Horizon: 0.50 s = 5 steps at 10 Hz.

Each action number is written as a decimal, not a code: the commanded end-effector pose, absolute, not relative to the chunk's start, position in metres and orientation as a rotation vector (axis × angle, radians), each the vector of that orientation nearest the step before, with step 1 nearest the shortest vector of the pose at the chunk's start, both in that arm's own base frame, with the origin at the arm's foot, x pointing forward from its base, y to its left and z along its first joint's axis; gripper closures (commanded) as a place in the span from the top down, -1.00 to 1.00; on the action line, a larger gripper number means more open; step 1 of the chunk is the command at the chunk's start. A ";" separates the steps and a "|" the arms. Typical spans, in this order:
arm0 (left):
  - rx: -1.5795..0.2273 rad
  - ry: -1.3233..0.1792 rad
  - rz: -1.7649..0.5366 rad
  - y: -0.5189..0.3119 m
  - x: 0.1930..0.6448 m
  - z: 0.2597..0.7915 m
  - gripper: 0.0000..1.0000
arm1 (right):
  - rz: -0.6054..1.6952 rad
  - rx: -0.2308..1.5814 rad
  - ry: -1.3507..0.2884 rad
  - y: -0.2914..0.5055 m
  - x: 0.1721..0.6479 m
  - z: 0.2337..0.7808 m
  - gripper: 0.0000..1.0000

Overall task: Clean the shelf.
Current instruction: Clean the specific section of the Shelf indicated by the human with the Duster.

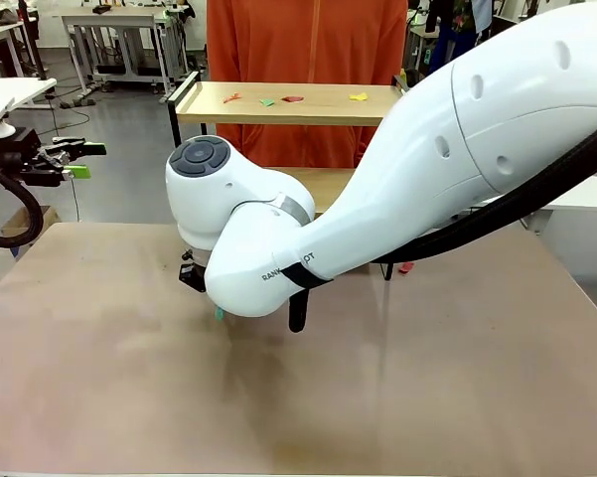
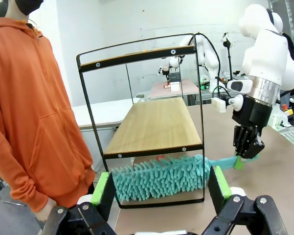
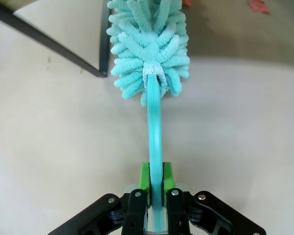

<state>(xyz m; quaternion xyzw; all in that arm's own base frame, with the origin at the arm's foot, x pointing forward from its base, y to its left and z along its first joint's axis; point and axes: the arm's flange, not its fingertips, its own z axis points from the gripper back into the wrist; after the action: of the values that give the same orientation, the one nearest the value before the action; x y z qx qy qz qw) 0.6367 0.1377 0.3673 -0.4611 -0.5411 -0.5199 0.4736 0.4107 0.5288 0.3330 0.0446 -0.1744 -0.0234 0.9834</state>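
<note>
The shelf (image 2: 201, 98) stands at the far side of the counter (image 1: 129, 397), just in front of a person (image 1: 308, 40) in orange. The right jaws are pressed tight on the thin handle (image 3: 155, 127) of a teal duster (image 2: 159, 177). Its fluffy head lies low, under the lower board (image 2: 154, 125) and between the black legs, on or just over the counter. So the step in hand looks like sweeping the space beneath the shelf, where a red scrap (image 3: 258, 5) lies beyond the head. The top board (image 1: 278, 114) carries small coloured scraps (image 1: 293, 99), so most of the cleaning seems yet to do. The next move probably calls for drawing the head back out between the legs, lifting it to a board and brushing the scraps off an open edge. The leg (image 3: 103, 39) beside the head and the raised side rail (image 1: 182, 91) could catch the fibres or stop the stroke. The person stands close behind, where swept scraps would fall. The right arm (image 1: 397, 209) crosses the middle and hides much of the shelf from the front. The left jaws are spread wide and empty, held well off to the left, pointing at the shelf.
</note>
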 end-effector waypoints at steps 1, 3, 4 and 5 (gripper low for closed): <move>-1.114 -1.315 -1.293 0.136 0.634 0.369 1.00 | -0.068 0.122 -0.318 0.491 0.405 0.334 -0.74; -1.114 -1.315 -1.293 0.136 0.634 0.369 1.00 | -0.084 0.116 -0.296 0.468 0.406 0.329 -0.74; -1.114 -1.315 -1.293 0.136 0.634 0.369 1.00 | -0.095 0.111 -0.291 0.456 0.405 0.330 -0.74; -1.114 -1.315 -1.293 0.136 0.634 0.369 1.00 | -0.110 0.117 -0.282 0.440 0.404 0.332 -0.74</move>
<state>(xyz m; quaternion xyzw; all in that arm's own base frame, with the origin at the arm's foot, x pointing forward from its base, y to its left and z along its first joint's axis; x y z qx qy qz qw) 0.6367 0.1376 0.3672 -0.4611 -0.5411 -0.5199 0.4736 0.4117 0.4610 0.3259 0.0462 -0.1491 -0.0548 0.9862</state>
